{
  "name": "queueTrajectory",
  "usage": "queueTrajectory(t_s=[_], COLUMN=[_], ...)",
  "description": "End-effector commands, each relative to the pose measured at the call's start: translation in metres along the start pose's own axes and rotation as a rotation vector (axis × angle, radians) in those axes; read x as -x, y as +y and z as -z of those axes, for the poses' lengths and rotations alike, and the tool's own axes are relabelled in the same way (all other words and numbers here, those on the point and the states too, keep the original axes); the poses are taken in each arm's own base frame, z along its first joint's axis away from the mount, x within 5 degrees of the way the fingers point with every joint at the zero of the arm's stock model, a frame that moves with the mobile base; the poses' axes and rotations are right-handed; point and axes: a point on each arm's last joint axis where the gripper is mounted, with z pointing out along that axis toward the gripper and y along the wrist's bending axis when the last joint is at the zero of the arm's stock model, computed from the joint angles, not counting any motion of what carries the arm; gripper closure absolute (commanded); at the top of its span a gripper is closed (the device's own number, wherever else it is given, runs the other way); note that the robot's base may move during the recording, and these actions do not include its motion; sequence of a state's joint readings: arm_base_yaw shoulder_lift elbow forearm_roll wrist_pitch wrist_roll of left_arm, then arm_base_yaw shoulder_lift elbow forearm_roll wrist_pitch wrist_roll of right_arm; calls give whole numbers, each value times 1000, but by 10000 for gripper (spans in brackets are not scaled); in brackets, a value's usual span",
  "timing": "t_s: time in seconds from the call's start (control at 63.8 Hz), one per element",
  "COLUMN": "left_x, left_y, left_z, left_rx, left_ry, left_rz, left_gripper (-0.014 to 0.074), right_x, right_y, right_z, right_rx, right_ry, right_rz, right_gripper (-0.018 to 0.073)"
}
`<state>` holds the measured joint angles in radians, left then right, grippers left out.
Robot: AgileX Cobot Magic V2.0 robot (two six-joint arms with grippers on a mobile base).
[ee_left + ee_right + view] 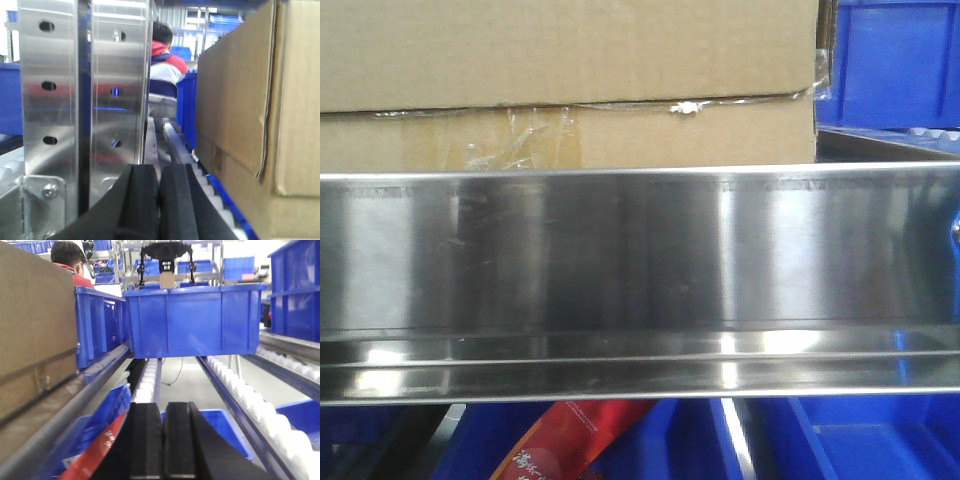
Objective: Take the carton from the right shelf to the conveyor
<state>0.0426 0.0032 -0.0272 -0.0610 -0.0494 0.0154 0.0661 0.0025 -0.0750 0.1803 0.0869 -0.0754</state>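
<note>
The carton sits on the right shelf with the left tool and right tool stationed at its opposite sides, both clenched shut and holding nothing, seemingly so the arms can press it between them.

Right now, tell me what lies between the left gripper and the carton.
In the left wrist view, only a blue-edged strip of white rollers runs between the left gripper and the carton, which stands to the gripper's right.
</note>
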Motion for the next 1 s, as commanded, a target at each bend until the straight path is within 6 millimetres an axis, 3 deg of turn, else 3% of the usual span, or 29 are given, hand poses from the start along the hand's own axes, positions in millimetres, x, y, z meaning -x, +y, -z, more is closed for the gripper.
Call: queueTrajectory(t_s=[0.0,0.078,0.141,0.314,0.408,0.47,0.596,0.768,0.988], left_x=[29,53,75,120,135,140,155,189,216], left_y=[-2,-4,-5,-7,-8,-8,-10,-21,-49], left_z=[3,8,12,12,5,-2,-16,-39,-89], left_rx=[-12,-18,-21,-22,-22,-22,-41,-192,-367], left_ry=[-32,-15,-8,53,57,77,179,236,407], left_rz=[8,1,-10,-26,-26,-30,-74,-123,-123], left_gripper=[600,563,507,263,176,139,143,143,143], right_x=[28,53,75,114,122,124,133,168,208], right_y=[5,9,12,18,18,18,21,31,47], right_z=[6,15,23,28,23,18,10,-11,-48], right_rx=[23,42,55,71,67,62,75,137,278], right_ry=[-30,-41,-75,-82,-63,-55,12,104,137], right_rz=[-12,-10,-8,-6,4,7,-13,-6,-10], right_gripper=[626,594,509,148,-8,-7,15,55,64])
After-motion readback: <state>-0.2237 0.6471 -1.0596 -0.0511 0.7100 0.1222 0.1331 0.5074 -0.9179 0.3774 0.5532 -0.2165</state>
